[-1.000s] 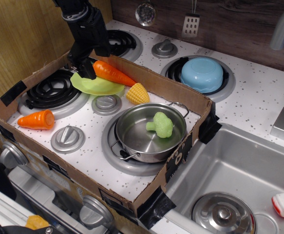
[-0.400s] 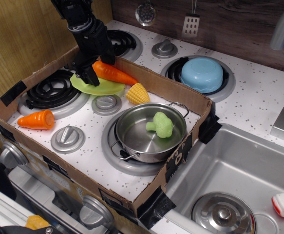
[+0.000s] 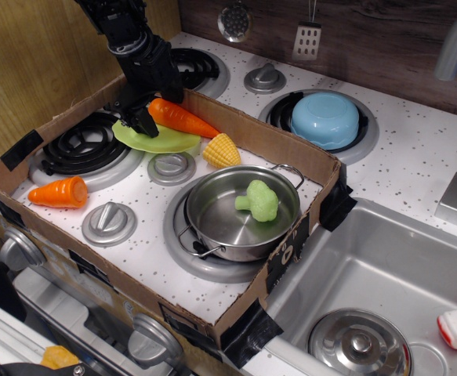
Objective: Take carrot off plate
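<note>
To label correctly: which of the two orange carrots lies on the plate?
The long tapered carrot by the gripper lies on the yellow-green plate; the stubby carrot piece lies on the stovetop.

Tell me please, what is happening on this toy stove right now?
A black robot arm has its gripper down at the stem end of the long orange carrot, which lies on the yellow-green plate inside a cardboard tray. Whether the gripper has closed on it cannot be seen. The carrot is not yet off the plate. Nearby are a toy corn, a steel pan holding a green broccoli, and a shorter carrot piece.
</note>
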